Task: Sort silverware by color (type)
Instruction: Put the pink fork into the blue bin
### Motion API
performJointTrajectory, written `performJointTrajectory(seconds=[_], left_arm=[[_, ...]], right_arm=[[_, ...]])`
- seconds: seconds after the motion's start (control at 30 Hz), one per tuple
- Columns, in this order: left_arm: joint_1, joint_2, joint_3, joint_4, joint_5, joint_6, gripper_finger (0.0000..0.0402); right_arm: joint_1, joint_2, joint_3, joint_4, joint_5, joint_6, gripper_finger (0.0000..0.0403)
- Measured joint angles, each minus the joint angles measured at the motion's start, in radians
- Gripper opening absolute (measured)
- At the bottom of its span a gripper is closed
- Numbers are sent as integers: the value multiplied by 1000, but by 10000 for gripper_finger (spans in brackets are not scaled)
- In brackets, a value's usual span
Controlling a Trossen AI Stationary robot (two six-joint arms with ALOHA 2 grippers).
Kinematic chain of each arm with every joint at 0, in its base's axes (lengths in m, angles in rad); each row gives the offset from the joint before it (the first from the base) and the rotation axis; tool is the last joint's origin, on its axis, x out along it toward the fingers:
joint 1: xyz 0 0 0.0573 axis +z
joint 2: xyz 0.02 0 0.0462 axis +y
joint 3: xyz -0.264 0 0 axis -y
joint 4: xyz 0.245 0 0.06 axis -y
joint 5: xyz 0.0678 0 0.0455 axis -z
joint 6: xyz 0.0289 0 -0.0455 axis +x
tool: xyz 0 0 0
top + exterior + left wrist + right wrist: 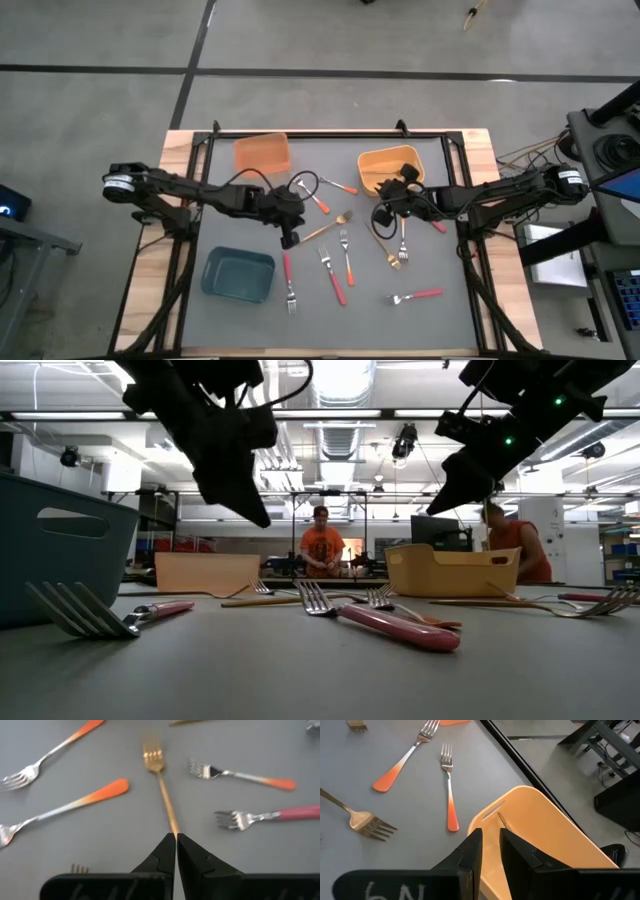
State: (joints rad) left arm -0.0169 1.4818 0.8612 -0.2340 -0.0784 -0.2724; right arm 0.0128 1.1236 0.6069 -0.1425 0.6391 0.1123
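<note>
Left gripper [176, 840] hovering pinched together over gold fork [161, 790] mid-bench, right gripper [491, 840] empty, fingers slightly open, above yellow-orange bin [555, 835] near bench's far edge.

Forks scattered flat across grey surface [450, 320], all apart. Gold fork [328, 227] lies diagonal mid-surface; second gold fork [386, 250] right of centre. Pink-handled forks: [288, 280], [332, 274], [417, 296]. Orange-handled forks: [347, 256], [314, 196].
</note>
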Motion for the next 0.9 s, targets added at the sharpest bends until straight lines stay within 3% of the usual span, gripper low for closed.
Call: performJointTrajectory(seconds=[0.37, 0.9], left_arm=[[-84, 5, 0, 169, 0, -15, 0], [-174, 5, 0, 174, 2, -166, 0]], right_arm=[[0, 0, -24, 3, 0, 19, 59], [0, 0, -25, 68, 0, -19, 59]])
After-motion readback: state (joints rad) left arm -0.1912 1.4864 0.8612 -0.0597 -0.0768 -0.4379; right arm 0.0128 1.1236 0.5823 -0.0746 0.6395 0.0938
